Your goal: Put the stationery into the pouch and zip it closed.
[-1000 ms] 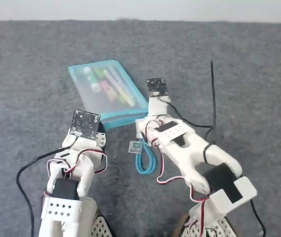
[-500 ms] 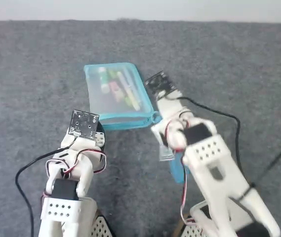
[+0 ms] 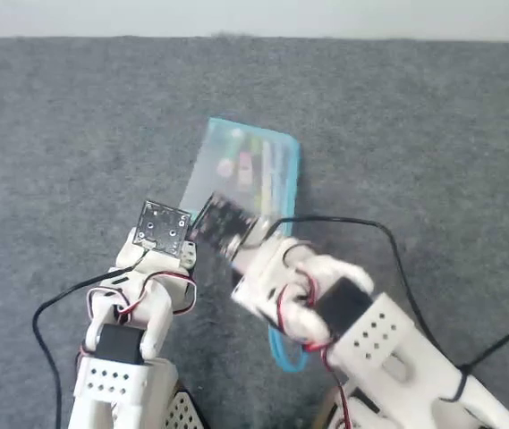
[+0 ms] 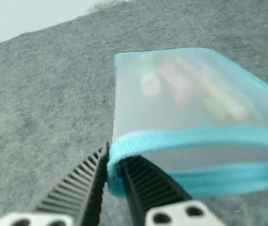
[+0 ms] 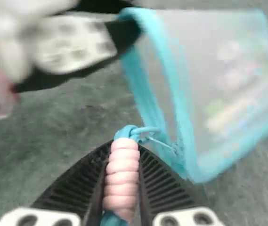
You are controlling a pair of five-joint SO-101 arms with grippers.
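The pouch (image 3: 252, 170) is translucent with cyan trim and lies on the grey mat, with coloured pens and markers (image 3: 245, 164) inside. In the left wrist view my left gripper (image 4: 111, 157) is shut on the cyan edge at a corner of the pouch (image 4: 185, 108). My right gripper (image 5: 123, 150) is shut on the pink braided zip pull (image 5: 122, 181) at the pouch's cyan zip edge (image 5: 145, 103). The left gripper (image 5: 77, 44) appears across that edge in the right wrist view. From above, the right arm (image 3: 343, 313) crosses toward the left arm (image 3: 138, 295), both at the pouch's near end.
A blue strap loop (image 3: 287, 350) hangs from the zip pull in the right gripper. Black cables (image 3: 388, 250) trail from both arms. Grey mat (image 3: 433, 134) stretches open at the far end and sides of the pouch.
My right arm has swung left toward the left arm, pulling along the pouch's near edge. The pouch has turned and shifted right. The left arm has barely moved.
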